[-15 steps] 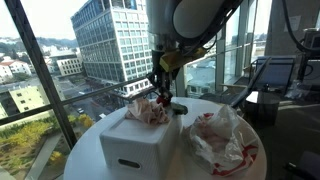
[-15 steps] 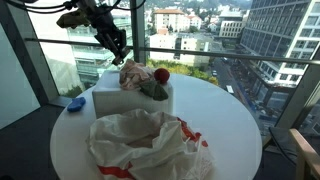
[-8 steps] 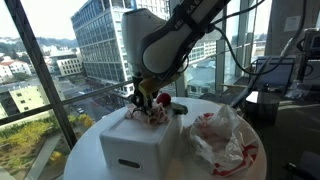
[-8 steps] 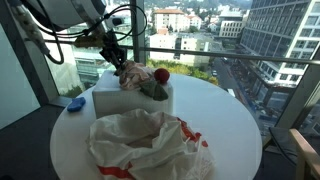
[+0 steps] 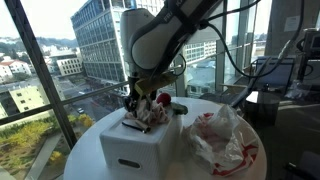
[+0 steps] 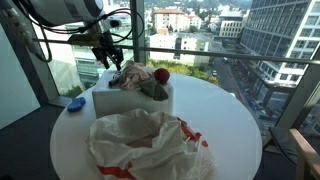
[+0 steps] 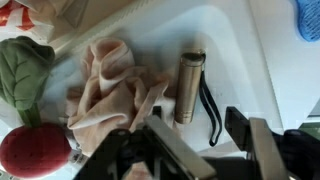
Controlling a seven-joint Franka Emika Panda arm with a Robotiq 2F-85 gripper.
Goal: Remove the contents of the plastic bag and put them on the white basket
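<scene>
The white basket point(image 5: 130, 145) point(image 6: 110, 100) stands on the round white table point(image 6: 225, 120). On it lie a crumpled pink cloth point(image 7: 110, 90), a red and green plush toy point(image 7: 25, 110) point(image 6: 155, 80) and a bronze flashlight with a black strap point(image 7: 190, 85). My gripper point(image 7: 190, 135) point(image 5: 135, 100) point(image 6: 110, 58) hovers open and empty just above the basket, over the flashlight's end. The white and red plastic bag point(image 5: 225, 140) point(image 6: 145, 145) lies crumpled on the table beside the basket.
Glass walls with black frames point(image 5: 45, 80) surround the table. A blue cloth point(image 6: 75, 102) point(image 7: 308, 18) lies on the table beside the basket. A chair and monitor point(image 5: 275, 80) stand behind.
My gripper has moved from above the basket's far side down and across to its near end; the flashlight now lies on the basket below the open jaws.
</scene>
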